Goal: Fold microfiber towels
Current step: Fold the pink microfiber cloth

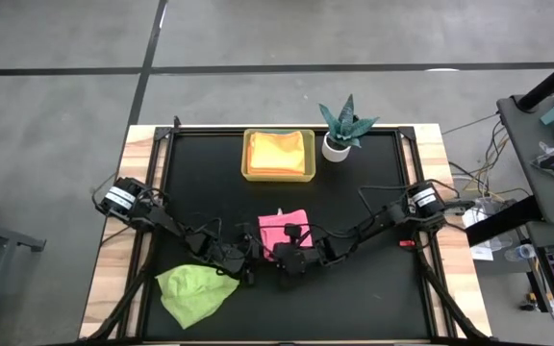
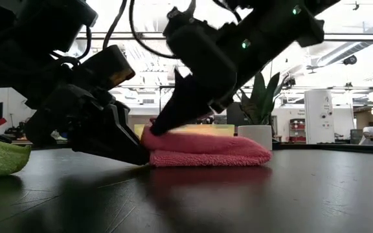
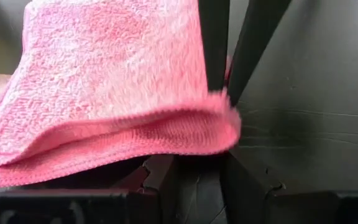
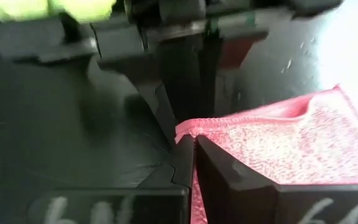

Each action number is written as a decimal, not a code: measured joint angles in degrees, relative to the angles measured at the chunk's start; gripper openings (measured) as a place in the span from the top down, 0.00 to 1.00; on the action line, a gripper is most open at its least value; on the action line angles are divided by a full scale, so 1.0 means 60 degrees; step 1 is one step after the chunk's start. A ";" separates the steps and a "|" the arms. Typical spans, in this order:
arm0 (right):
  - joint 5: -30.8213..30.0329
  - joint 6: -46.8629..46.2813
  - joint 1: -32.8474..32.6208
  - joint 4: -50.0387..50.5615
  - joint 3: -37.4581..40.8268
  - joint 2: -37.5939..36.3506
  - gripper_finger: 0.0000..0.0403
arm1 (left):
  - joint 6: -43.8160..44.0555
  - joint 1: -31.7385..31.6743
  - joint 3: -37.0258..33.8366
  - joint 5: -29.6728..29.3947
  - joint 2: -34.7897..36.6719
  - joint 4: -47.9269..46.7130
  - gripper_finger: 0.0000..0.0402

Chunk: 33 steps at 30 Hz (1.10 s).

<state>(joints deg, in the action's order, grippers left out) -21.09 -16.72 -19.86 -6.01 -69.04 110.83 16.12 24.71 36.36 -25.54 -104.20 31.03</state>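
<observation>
One pink towel point(image 1: 285, 229), one lime towel point(image 1: 194, 290), two grippers.

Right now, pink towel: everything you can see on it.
The pink towel is a soft, fuzzy microfiber cloth with a stitched hem, folded over in layers, lying flat on the black table near the front centre. The right gripper is shut on its corner; the left gripper meets its near edge.

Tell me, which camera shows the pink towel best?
The low view: the folded pink towel shows in full. From above the arms hide part of it; the wrist views show only part of it.
</observation>
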 joint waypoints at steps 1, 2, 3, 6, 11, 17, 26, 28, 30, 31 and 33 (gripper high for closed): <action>0.0002 -0.0017 0.0000 0.0024 -0.0040 0.0095 0.98 | 0.0000 0.0000 0.0004 0.0000 0.0000 0.0002 0.75; 0.0002 -0.0053 0.0000 0.0034 -0.0087 0.0213 0.98 | 0.0000 0.0000 0.0004 0.0000 0.0000 0.0004 0.75; 0.0006 -0.0094 0.0000 0.0018 -0.0138 0.0312 0.98 | 0.0000 0.0000 0.0004 0.0000 0.0000 0.0002 0.75; 0.0050 -0.0103 0.0000 0.0045 -0.0175 0.0444 0.97 | 0.0000 0.0022 0.0002 0.0267 0.0065 -0.0082 0.75; 0.0334 -0.0223 0.0000 0.0019 -0.0181 0.0369 0.89 | 0.0423 0.0025 0.0004 0.0690 0.0390 -0.0355 0.75; 0.0359 -0.0035 0.0000 0.0333 -0.0177 -0.0130 0.73 | 0.0499 0.0025 0.0011 0.0906 0.0994 -0.1566 0.75; -0.0087 0.0157 -0.0196 0.2676 -0.0070 -0.1594 0.64 | 0.0499 0.0040 0.0001 0.1449 0.2348 -0.3593 0.75; -0.0473 0.0155 -0.0346 0.3079 0.0167 -0.1905 0.66 | 0.0369 0.0073 0.0029 0.1530 0.2659 -0.3364 0.75; -0.0570 0.0151 -0.0456 0.3092 0.0498 -0.2164 0.70 | -0.0075 0.0104 0.0021 0.1464 0.2757 -0.2820 0.75; -0.0571 0.0118 -0.0491 0.3089 0.0688 -0.2287 0.72 | -0.0368 0.0106 0.0021 0.1452 0.2758 -0.2396 0.76; -0.0661 -0.0076 -0.0506 0.2831 0.1077 -0.2430 0.76 | -0.0821 0.0101 0.0006 0.1377 0.2660 -0.1566 0.78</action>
<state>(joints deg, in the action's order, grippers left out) -25.06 -17.17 -22.90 10.98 -62.58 96.25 11.19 25.32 36.39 -17.28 -88.24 21.63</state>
